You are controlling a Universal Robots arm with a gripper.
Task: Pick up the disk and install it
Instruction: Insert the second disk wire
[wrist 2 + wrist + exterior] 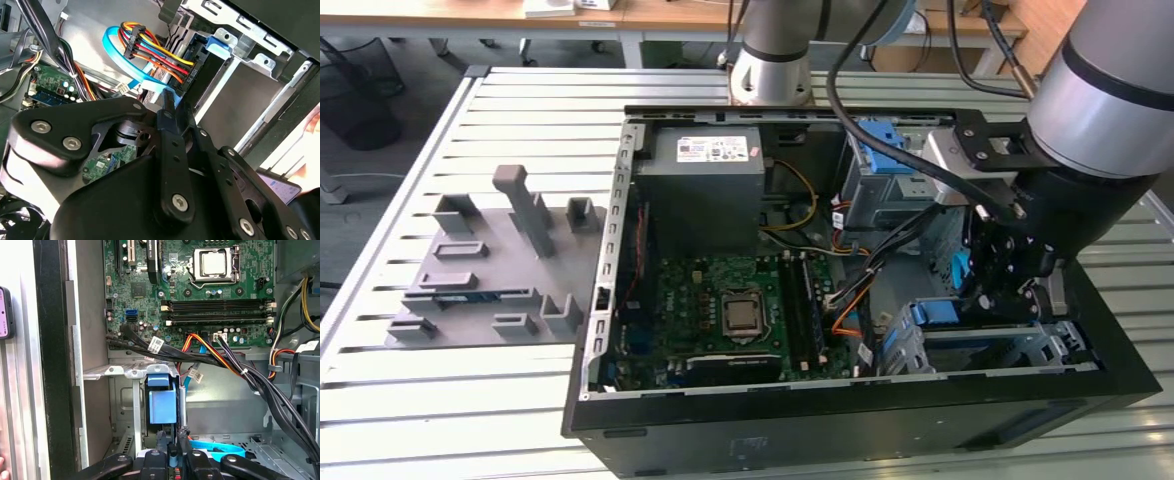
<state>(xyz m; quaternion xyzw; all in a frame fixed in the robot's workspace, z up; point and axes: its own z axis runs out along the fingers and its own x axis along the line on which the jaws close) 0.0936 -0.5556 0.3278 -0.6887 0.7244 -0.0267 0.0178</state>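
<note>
Computer case (854, 420) is laid open on slatted table (480, 400), motherboard (720, 310) exposed | grey fixture block (494, 270) is set at exterior view's left | gripper (172, 452) is pressed onto blue carrier edge of the disk (163, 407), seated upright in drive cage (125, 372) | cable bundle (240, 370) is draped close by; disk label is hidden.

Black case (854, 420), green motherboard (720, 310), grey fixture (480, 270), blue disk carrier (163, 405), black gripper (173, 452), silver table (454, 400).
</note>
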